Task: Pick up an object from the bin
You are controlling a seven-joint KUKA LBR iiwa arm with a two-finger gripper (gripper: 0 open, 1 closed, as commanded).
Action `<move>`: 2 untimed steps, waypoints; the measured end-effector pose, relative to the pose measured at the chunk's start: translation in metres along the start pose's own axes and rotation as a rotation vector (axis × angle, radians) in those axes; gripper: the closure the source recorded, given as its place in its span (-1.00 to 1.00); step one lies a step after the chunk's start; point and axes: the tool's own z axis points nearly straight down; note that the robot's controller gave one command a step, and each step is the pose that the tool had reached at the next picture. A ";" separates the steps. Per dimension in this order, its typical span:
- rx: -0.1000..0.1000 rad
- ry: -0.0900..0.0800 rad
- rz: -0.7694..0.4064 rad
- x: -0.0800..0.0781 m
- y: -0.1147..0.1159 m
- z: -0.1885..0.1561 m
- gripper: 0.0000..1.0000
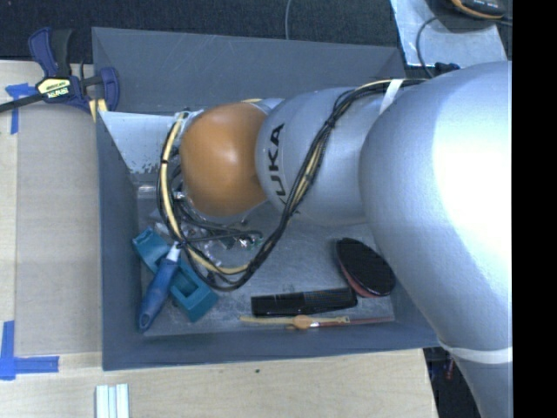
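Note:
Part of my gripper's metal body (216,233) shows under the arm's wrist, low over the left half of the bin. Just to its left lies a teal plastic piece (153,249), with a second teal block (195,297) nearer the front. A blue pen-like stick (157,293) lies across them, slanting toward the front left corner. Whether the gripper touches any of these is hidden by the wrist.
A black flat bar (303,302) lies along the front of the bin, with a thin wooden stick (315,321) just in front of it. A black oval brush with a red rim (365,266) rests at the right. The arm covers the bin's back and right.

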 end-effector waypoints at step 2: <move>-0.004 -0.001 -0.002 -0.001 0.003 0.001 -1.00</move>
